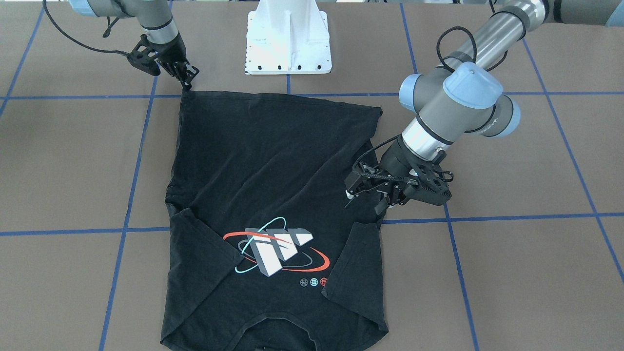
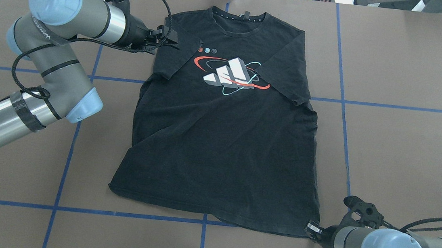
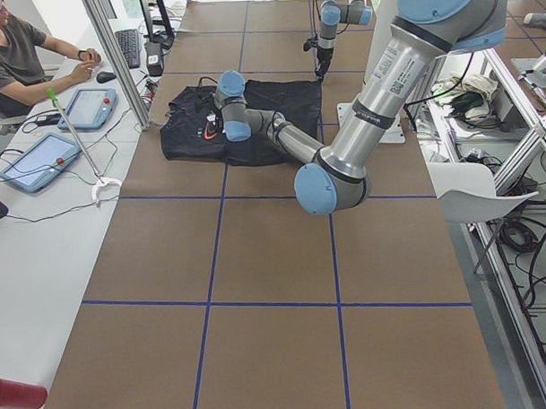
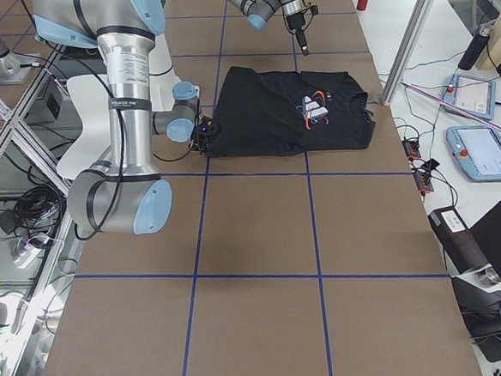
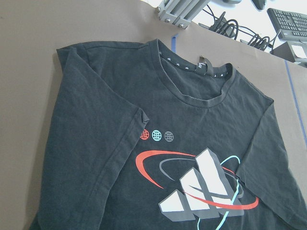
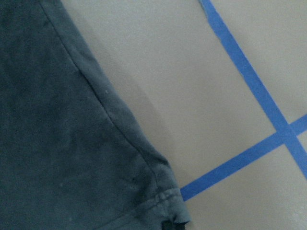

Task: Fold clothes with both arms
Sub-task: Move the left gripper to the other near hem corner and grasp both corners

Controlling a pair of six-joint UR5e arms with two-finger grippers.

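Brown surface [image 2: 386, 136] with a blue tape grid carries the black T-shirt [image 2: 222, 148], laid flat, graphic side up, collar away from the robot, both sleeves turned in over the chest.

View differences:
- The front-facing view shows the left hand [image 1: 375, 191] with its fingers parted, empty, just beside the sleeve on that side.
- The same view shows the right hand [image 1: 187, 82] with its fingers drawn together on the hem corner. The right wrist view shows only that corner and bare surface.
- The exterior left view adds a seated operator [image 3: 21, 61] and two tablets [image 3: 88, 108].

Markings:
- The left wrist view gives the chest graphic [image 5: 201, 187]: three white slanted bars ringed in red and cyan, with three small globe icons [image 5: 156, 136] above it.
- The collar tag [image 5: 201, 63] cannot be read.
- Lettering on the left arm [image 2: 43, 36] is too small to read.
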